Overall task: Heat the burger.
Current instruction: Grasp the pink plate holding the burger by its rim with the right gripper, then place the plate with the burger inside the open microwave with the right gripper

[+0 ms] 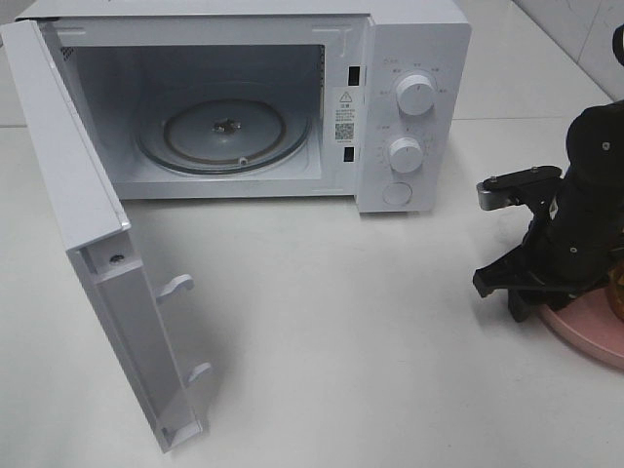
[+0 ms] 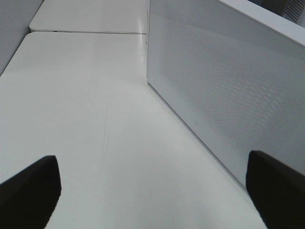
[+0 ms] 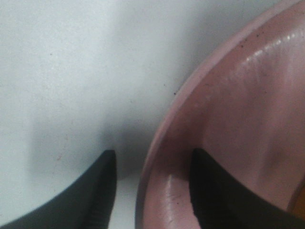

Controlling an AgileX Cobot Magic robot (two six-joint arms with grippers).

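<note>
My right gripper [image 1: 512, 292] is down at the near left rim of the round pink plate [image 1: 585, 336] at the table's right edge. In the right wrist view, the right gripper [image 3: 153, 152] straddles that plate's [image 3: 238, 95] rim. One finger is outside on the table and one inside, with a small gap still showing, so it is open. Only a brown sliver of the burger [image 1: 618, 292] shows behind the arm, and an orange-brown bit of the burger [image 3: 299, 210] shows in the wrist view's corner. My left gripper [image 2: 152, 191] is wide open and holds nothing.
The white microwave [image 1: 414, 58] stands at the back, its door [image 1: 88, 224] swung fully open to the left, and the glass turntable [image 1: 224, 132] inside is bare. The left wrist view looks along the microwave's perforated side [image 2: 228, 95] over white tabletop [image 2: 86, 119].
</note>
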